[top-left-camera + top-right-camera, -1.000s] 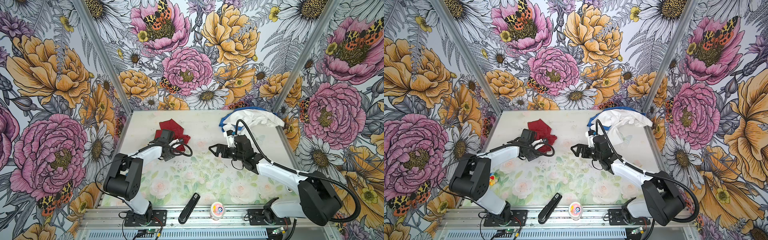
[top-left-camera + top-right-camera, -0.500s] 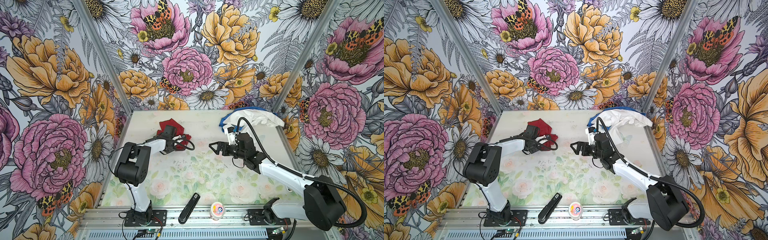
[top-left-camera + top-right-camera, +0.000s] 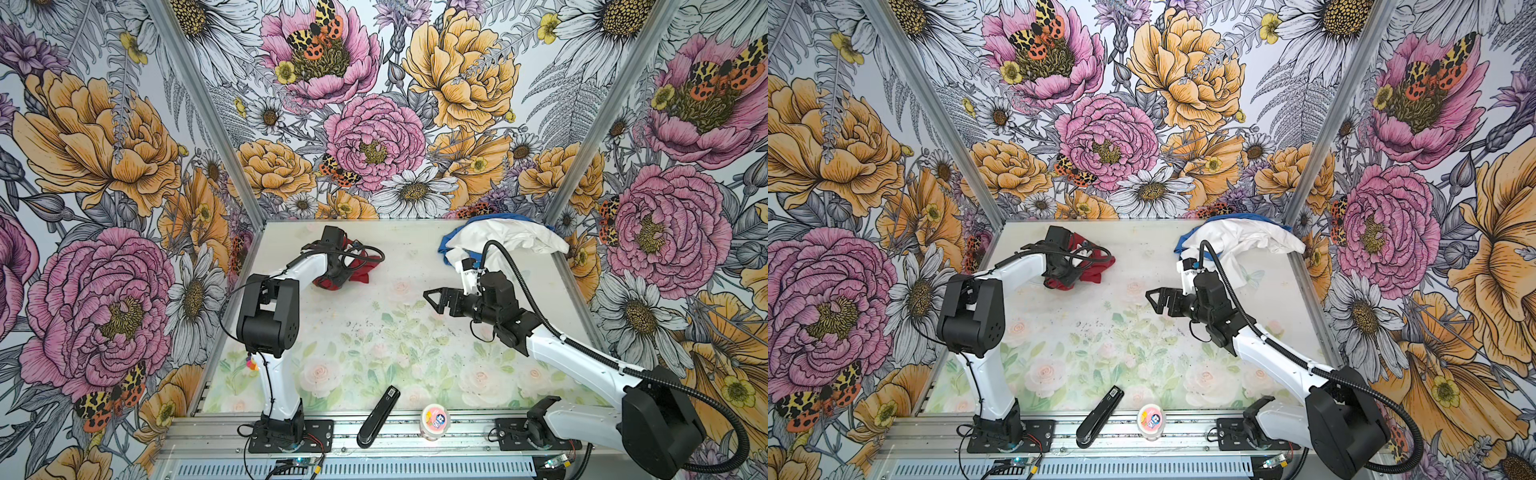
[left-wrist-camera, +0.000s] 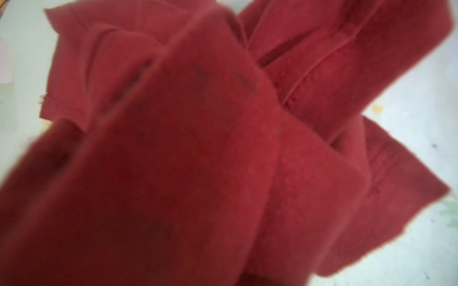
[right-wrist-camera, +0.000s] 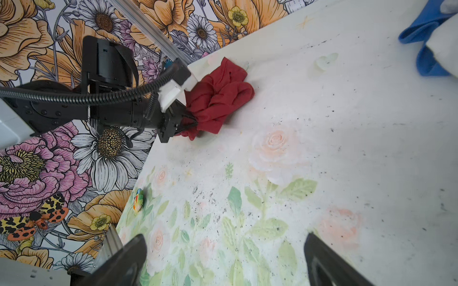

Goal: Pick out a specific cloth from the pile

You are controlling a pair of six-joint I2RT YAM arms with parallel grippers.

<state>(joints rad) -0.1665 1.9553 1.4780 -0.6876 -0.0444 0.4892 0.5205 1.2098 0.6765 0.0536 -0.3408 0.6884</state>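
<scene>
The dark red cloth [image 3: 366,269] [image 3: 1091,275] lies crumpled on the table at the back left, apart from the pile. In the right wrist view my left gripper [image 5: 189,121] is shut on the cloth's [image 5: 220,96] near edge. Red fabric [image 4: 198,148] fills the left wrist view and hides the fingers. The pile [image 3: 511,239] [image 3: 1237,237], white with royal blue, sits at the back right corner. My right gripper [image 3: 432,300] [image 3: 1154,300] [image 5: 223,246] hovers open over the table's middle, pointing left, holding nothing.
A black stapler-like object [image 3: 378,415] and a pink-lidded tub [image 3: 435,420] lie at the table's front edge. A small colourful trinket [image 5: 138,203] sits near the left wall. Flowered walls close in the table on three sides.
My left gripper has gone from open to shut on the red cloth, after reaching further back into it. The right gripper drifted slightly right and stayed open.
</scene>
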